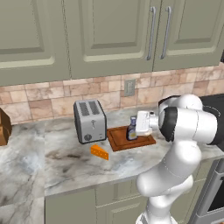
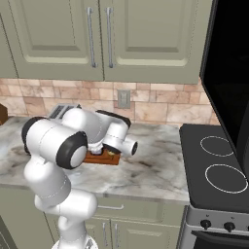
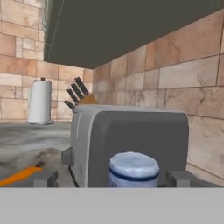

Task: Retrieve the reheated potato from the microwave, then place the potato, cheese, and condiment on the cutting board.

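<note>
Upright condiment [image 1: 131, 130], white cap, purple-blue body, on cutting board [image 1: 119, 141]

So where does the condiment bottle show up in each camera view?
Left base view: the condiment bottle stands on the cutting board, right of the toaster.
Right base view: hidden behind the arm.
Hand view: its white cap at bottom centre.
Shared landmark: the toaster.

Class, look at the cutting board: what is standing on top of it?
The condiment bottle stands upright on the cutting board. The potato is on the board's right part, showing below the arm in the right base view.
</note>
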